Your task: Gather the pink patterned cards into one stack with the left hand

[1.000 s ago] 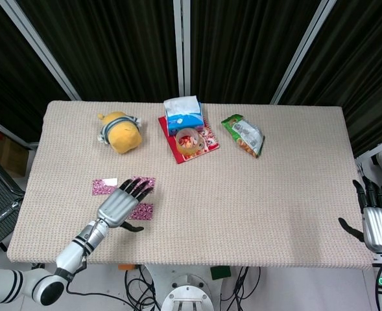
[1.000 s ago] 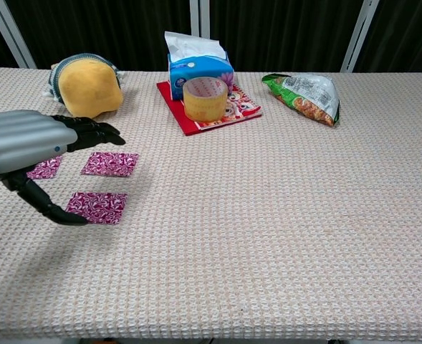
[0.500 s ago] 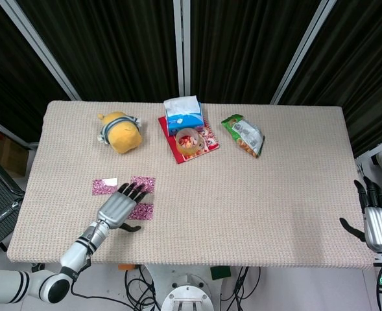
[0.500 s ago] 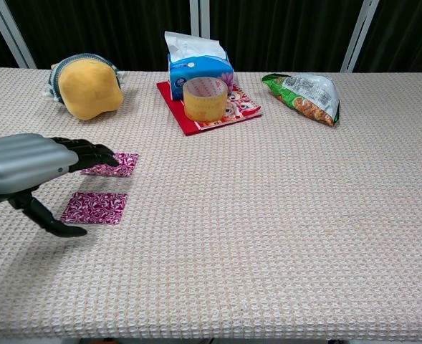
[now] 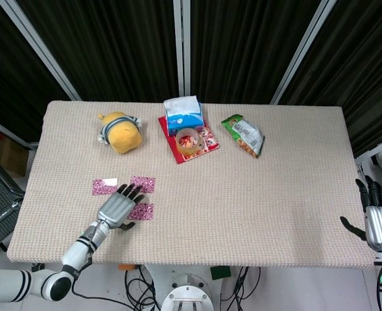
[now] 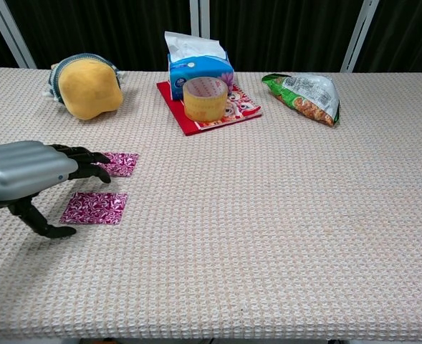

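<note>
- Counter (image 5: pixel 275 214): covered in a beige woven cloth, backed by dark curtains.
- Left hand (image 5: pixel 117 207): sits at about 8 o'clock on the counter, palm down. Its fingers (image 6: pixel 89 159) are extended and slightly apart, and its thumb (image 6: pixel 42 223) is angled down toward the cloth. It holds nothing.
- Pink patterned cards: three lie flat and separate, not stacked.
  - Far-left card (image 5: pixel 104 186): just beyond the left hand at 11 o'clock of it, with a white patch on its top edge. The chest view hides it behind the hand.
  - Middle card (image 5: pixel 143 184): at 1 o'clock of the hand; the chest view shows the fingertips over its left end. Contact cannot be confirmed.
  - Near card (image 5: pixel 141 212): just beside the hand at 3 o'clock, close to the thumb.
- Right hand (image 5: pixel 377 220): at 4 o'clock, at the counter's edge, fingers straight and spread, empty.
- Yellow plush toy (image 5: pixel 120 131): at 10 o'clock.
- Blue tissue box (image 5: pixel 183 113): at 12 o'clock, white tissue protruding; print illegible.
- Tape roll (image 5: pixel 188 141): stands on a red printed packet (image 5: pixel 207 144) directly in front of the box; cartoon figures are visible, text unreadable.
- Green snack bag (image 5: pixel 243 135): at 1 o'clock; label too small to read.
</note>
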### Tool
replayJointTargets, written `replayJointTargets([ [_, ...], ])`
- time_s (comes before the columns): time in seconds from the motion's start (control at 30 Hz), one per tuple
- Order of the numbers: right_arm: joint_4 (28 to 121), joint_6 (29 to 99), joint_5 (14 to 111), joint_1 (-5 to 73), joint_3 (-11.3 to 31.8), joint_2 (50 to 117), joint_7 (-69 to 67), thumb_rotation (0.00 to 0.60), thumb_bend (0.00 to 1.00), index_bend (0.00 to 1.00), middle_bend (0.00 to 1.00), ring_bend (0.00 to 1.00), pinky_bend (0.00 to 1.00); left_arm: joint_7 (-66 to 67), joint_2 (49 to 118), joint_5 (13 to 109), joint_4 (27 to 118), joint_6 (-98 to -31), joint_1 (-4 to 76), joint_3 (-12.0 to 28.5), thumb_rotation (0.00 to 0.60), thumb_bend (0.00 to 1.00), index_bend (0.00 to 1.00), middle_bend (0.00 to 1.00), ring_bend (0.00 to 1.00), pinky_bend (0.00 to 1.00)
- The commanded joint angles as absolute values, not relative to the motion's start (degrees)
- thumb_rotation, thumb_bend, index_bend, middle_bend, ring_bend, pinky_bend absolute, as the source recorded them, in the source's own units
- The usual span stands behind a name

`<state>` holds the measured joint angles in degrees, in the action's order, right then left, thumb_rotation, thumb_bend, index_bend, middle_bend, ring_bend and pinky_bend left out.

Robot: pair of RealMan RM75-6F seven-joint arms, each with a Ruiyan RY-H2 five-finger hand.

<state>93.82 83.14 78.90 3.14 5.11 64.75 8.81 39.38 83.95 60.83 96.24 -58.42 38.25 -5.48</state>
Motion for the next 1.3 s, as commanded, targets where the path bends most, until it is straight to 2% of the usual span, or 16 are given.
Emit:
replayJointTargets([
  [0.03,93.9,83.1,78.8,3.2,5.1,64.8,8.9,0.554,0.49,0.0,0.0,0.0,0.0,39.6,84.1,60.8,96.2,-58.5,38.1,-5.3,0.505,0.21,0.19,0.0,0.0,0.1],
  [0.2,93.9,83.2,78.8,3.1,5.1,64.8,9.0,0.553,0.49,0.0,0.0,0.0,0.0,39.6,84.0,61.4,96.4,-58.6,38.0,-5.0,0.522,0.21,0.22,0.0,0.0,0.1],
  [0.47,93.8,82.9,78.7,3.2,5.0,64.7,8.6,0.551,0.49,0.0,0.0,0.0,0.0,40.0,84.5,61.2,96.1,-58.1,37.9,-4.8,0.597,0.21,0.25,0.0,0.0,0.1],
  [0.9,92.8,82.3,78.2,3.2,4.9,65.0,7.9,0.553,0.49,0.0,0.0,0.0,0.0,39.3,85.2,61.6,95.6,-58.3,37.3,-4.1,0.6,0.21,0.33,0.0,0.0,0.1],
  [1.3,93.0,82.3,78.3,3.2,4.9,65.0,8.1,0.552,0.49,0.0,0.0,0.0,0.0,33.2,83.6,64.6,96.4,-58.1,36.2,-3.3,0.6,0.21,0.34,0.0,0.0,0.1],
])
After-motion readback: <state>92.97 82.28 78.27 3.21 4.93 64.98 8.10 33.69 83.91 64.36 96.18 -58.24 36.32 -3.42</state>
